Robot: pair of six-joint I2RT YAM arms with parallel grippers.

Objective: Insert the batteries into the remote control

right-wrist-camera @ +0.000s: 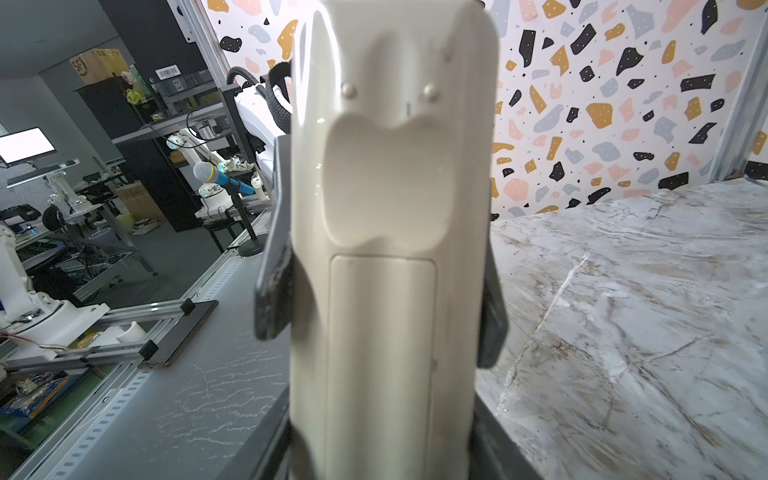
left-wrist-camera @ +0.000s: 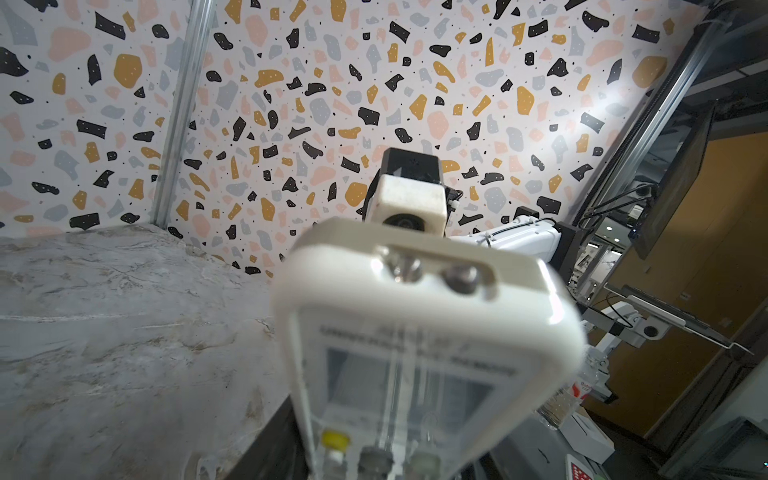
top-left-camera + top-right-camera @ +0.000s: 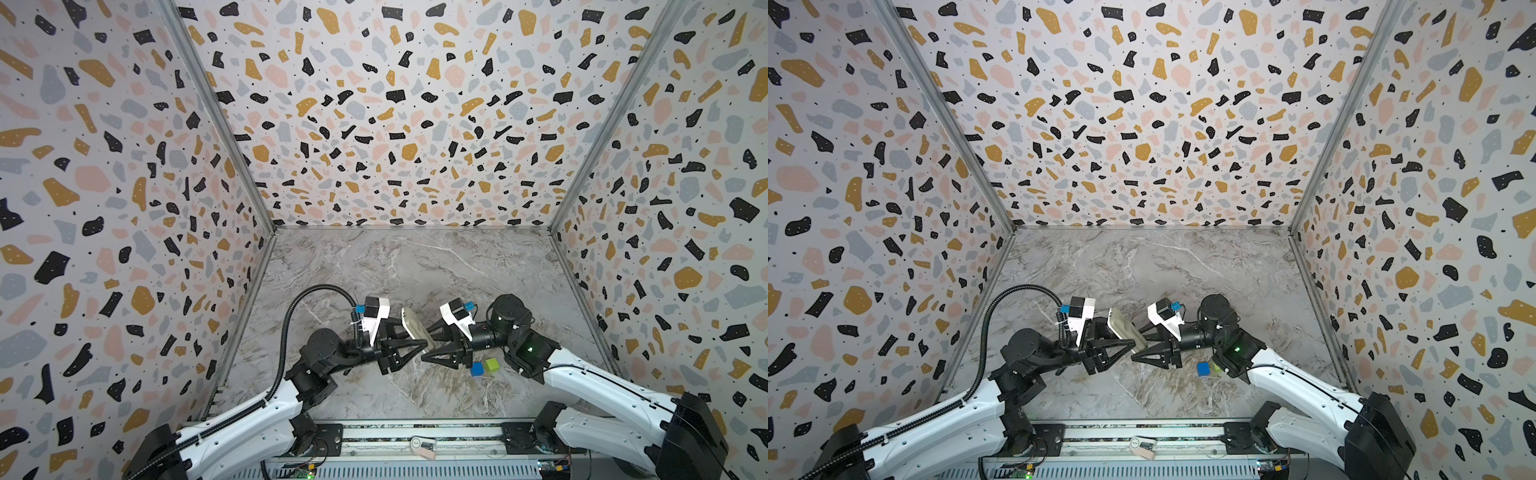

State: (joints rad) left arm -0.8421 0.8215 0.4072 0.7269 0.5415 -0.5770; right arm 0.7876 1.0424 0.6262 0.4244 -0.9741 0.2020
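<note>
**Remote control held off the table by both grippers**

Left gripper [image 3: 417, 335]: its fingers [image 1: 274, 291] press on both long edges of the remote control [image 3: 413, 324], level with the top of the battery cover [image 1: 382, 332]. The grip is narrow and closed on the handset.

The remote sits between the two sets of jaws, clear of the table [image 3: 415, 270]. It is tilted, with its screen end reaching up and away beyond both grips. The screen face shows in the left wrist view. The plain back, cover in place, shows in the right wrist view.

Right gripper [image 3: 424, 343]: jaws clamped on the cover end of the remote.

On the table below and just behind the right jaws lie a blue cube [image 3: 477, 368] and a green cube [image 3: 491, 365], just beside each other.
</note>
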